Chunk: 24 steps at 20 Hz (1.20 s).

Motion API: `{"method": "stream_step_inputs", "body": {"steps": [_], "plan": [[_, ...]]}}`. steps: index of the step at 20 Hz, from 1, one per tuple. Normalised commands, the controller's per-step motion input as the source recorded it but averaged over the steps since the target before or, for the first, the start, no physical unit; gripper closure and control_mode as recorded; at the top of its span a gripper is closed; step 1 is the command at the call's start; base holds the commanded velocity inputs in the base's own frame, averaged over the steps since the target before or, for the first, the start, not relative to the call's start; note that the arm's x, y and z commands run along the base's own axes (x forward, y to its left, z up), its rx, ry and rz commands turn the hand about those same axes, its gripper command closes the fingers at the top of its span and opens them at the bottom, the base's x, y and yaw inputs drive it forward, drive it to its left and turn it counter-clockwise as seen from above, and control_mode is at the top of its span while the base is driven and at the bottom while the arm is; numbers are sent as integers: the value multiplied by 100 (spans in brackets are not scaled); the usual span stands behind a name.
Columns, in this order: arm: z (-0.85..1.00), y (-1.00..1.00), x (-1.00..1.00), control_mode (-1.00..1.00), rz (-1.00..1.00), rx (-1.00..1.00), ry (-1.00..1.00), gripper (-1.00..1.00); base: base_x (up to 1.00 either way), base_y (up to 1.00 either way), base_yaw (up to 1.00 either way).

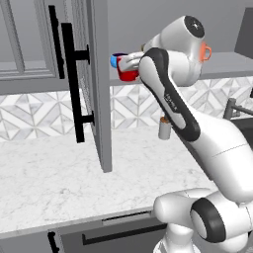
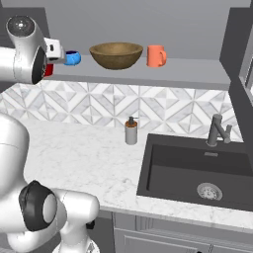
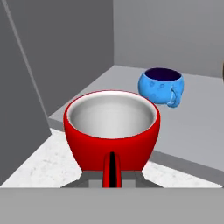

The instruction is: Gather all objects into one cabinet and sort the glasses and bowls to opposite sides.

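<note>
My gripper (image 3: 111, 176) is shut on the handle of the red mug (image 3: 111, 127), which hangs upright just off the front left edge of the grey cabinet shelf (image 3: 197, 127). From the sides, the red mug (image 1: 127, 74) (image 2: 48, 70) is partly hidden by my arm. The blue mug (image 3: 162, 86) (image 2: 72, 58) stands on the shelf behind it. Further right on the shelf are the brown wooden bowl (image 2: 116, 54) and then the orange mug (image 2: 155, 56) (image 1: 205, 52).
The tall grey cabinet door (image 1: 97, 84) with its black bar handle (image 1: 74, 84) stands open, close to the left of my hand. Below, a soap dispenser (image 2: 131, 131) stands on the marble counter (image 2: 89, 158), beside the dark sink (image 2: 197, 173) and faucet (image 2: 217, 129).
</note>
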Motion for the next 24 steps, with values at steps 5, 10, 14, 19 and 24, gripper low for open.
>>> {"method": "stream_step_inputs", "body": {"steps": [5, 10, 14, 19, 24], "plan": [[0, 10, 39, -100, 0, 0, 0, 100, 0, 0, 0], [0, 19, 40, -100, 0, 0, 0, 100, 0, 0, 0], [0, 20, 44, -100, 0, 0, 0, 100, 0, 0, 0], [0, 24, 47, -100, 0, 0, 0, 100, 0, 0, 0], [0, 23, 42, -100, 0, 0, 0, 100, 0, 0, 0]]}}
